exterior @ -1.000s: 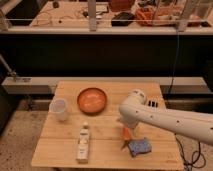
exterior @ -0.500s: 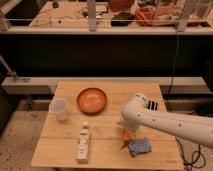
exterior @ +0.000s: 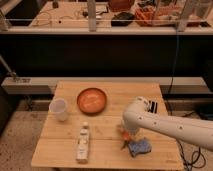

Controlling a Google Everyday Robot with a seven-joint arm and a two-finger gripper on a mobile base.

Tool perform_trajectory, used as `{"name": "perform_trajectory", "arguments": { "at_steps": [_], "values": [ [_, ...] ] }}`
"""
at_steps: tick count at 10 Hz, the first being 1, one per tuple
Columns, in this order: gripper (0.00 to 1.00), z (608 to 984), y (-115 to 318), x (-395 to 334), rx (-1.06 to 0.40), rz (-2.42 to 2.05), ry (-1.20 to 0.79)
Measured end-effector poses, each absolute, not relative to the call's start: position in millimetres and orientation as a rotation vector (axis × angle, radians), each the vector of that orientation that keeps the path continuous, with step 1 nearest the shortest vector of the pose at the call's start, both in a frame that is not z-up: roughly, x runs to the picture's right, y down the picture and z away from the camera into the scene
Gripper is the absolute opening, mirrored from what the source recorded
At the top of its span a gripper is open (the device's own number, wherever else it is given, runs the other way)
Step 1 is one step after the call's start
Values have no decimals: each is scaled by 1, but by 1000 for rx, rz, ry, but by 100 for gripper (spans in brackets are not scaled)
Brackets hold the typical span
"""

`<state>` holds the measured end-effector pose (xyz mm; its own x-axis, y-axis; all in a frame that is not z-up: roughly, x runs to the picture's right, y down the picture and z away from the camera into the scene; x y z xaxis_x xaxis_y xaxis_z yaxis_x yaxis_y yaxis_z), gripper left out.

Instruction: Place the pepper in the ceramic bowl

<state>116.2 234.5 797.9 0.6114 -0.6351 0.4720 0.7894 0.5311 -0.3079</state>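
Reading outward from the jaws, I cannot tell how they stand: the gripper point(exterior: 125, 137) is tucked under the white wrist of the arm, low over the tabletop. Right at the jaws lies the slim, tapered orange-red pepper point(exterior: 128, 134), only a sliver of orange showing past the wrist. It looks to be on the wood, not lifted. Just beside the jaws, on the side nearer the camera, sits the blue-grey sponge point(exterior: 140, 147), close enough that it could be nudged.

Over the last second the arm has sunk and swung a little toward the front edge, so the wrist now covers more of the pepper than it did. The pepper itself has not visibly shifted, and nothing else has moved. I judge this to be the reach closing into a grasp; the carry has not begun.

Farther out, beyond the jaws and to their left in view, the round, shallow orange-brown ceramic bowl point(exterior: 92, 100) waits empty, well apart from the pepper. The translucent white plastic cup point(exterior: 59, 109) stands past it, and a white bottle point(exterior: 82, 145) lies left of the jaws near the front of the light wooden table point(exterior: 115, 90).
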Motion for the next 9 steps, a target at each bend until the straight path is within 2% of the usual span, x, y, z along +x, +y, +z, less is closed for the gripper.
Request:
{"name": "perform_trajectory", "arguments": {
  "at_steps": [4, 8, 9],
  "values": [
    [80, 800, 238, 111, -516, -876, -339],
    [73, 801, 238, 109, -504, -874, -351],
    [64, 801, 237, 108, -500, -869, -354]
  ]
}}
